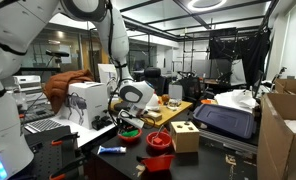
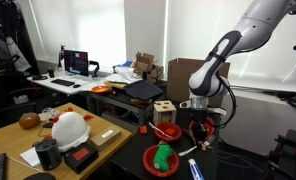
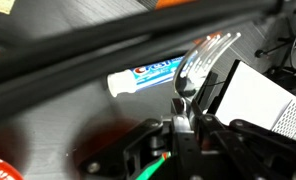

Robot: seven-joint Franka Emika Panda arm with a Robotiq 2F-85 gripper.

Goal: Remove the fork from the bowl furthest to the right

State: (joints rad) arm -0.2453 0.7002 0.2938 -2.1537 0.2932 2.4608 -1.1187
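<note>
In the wrist view my gripper [image 3: 185,112] is shut on the handle of the fork [image 3: 210,55]. The fork looks pale here and its tines point up and away above the dark table. In both exterior views the gripper [image 1: 129,118] [image 2: 196,130] hangs low over the dark table, beside the small red bowl [image 2: 169,131] [image 1: 159,140] that stands next to a wooden block. The fork is too small to make out in the exterior views.
A blue-and-white toothpaste tube [image 3: 148,72] [image 2: 194,169] lies flat on the table. A red bowl with green inside [image 2: 163,158] stands near it. The wooden block [image 2: 165,110] [image 1: 185,135] and a white box [image 3: 256,100] are close by. A black case [image 1: 228,120] lies behind.
</note>
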